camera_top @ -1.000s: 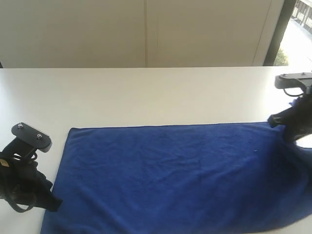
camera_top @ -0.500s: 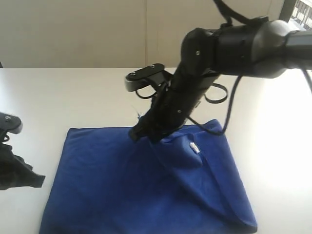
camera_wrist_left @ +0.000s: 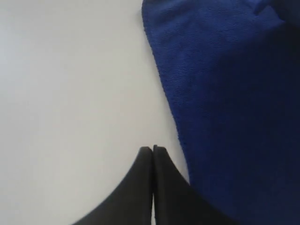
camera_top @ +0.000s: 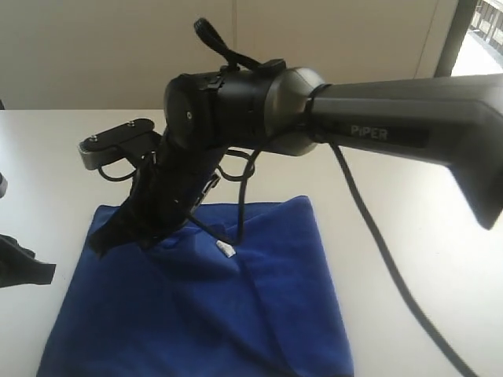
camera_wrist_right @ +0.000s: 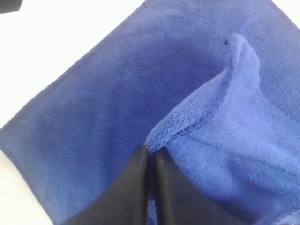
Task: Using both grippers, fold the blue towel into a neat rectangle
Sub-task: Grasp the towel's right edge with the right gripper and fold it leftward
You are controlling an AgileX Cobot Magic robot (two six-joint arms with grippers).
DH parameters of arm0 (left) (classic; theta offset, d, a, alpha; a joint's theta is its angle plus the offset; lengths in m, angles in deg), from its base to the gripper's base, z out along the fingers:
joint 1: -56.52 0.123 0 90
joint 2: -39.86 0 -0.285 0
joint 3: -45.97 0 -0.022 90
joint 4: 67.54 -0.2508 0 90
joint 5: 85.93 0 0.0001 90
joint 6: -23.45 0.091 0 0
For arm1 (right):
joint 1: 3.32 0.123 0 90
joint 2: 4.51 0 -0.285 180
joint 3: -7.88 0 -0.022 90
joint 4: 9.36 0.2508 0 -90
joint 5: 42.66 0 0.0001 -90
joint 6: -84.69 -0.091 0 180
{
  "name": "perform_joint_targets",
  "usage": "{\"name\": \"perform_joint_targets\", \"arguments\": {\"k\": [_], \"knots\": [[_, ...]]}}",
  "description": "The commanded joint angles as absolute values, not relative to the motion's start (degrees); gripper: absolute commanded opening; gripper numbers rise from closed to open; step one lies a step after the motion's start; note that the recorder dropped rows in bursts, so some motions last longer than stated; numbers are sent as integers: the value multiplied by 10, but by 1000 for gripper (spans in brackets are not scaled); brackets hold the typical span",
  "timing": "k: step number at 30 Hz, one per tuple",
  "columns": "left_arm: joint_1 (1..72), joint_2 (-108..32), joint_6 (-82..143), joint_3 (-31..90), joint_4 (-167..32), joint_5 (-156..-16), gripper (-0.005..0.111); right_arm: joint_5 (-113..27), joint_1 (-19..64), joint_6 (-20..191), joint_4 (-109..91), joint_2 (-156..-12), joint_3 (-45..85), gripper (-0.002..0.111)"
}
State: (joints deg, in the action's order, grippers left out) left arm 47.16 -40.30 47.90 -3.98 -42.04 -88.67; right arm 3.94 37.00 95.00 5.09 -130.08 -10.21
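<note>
Well, reaching clean across the middle with the right gripper [camera_wrist_right: 151, 152], pinched shut on a raised edge of the blue towel [camera_top: 259, 306]. Spread doubled over on the white table [camera_top: 409, 259], with that lifted edge up near the far left corner. Hovering over bare tabletop just beside the towel's left edge with the left gripper [camera_wrist_left: 153, 150], pressed closed on nothing. Could slip from so thin a pinch, or land skewed with no second hold, leaving a lopsided rectangle. Readable along the right arm [camera_top: 440, 102]: lettering "PiPER" [camera_top: 381, 132]. Nothing legible on the small white tag [camera_top: 225, 250].
</note>
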Motion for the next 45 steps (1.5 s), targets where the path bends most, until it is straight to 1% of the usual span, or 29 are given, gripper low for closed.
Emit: {"name": "perform_joint_targets", "arguments": {"k": [1, 8, 12, 14, 21, 29, 36, 42, 45], "knots": [[474, -397, 474, -46, -414, -875, 0, 36, 382, 935, 55, -1317, -142, 3], [474, -393, 474, -46, -414, -886, 0, 19, 390, 921, 63, -1319, -155, 3], [475, -364, 474, -46, -414, -905, 0, 28, 389, 921, 44, -1319, -155, 3], [487, -344, 477, -46, -414, -907, 0, 37, 389, 918, 17, -1318, -155, 3], [562, -309, 455, -46, -405, -891, 0, 40, 389, 888, -48, -1281, -164, 3], [572, -309, 449, -51, -405, -889, 0, 47, 389, 873, -54, -1251, -209, 3], [572, -309, 449, -55, -405, -893, 0, 30, 390, 876, 3, -1289, -212, 3], [572, -309, 448, -55, -405, -893, 0, -17, 391, 939, 113, -1335, -212, 3], [572, -309, 448, -55, -405, -893, 0, -40, 395, 955, 130, -1359, -212, 3]]}}
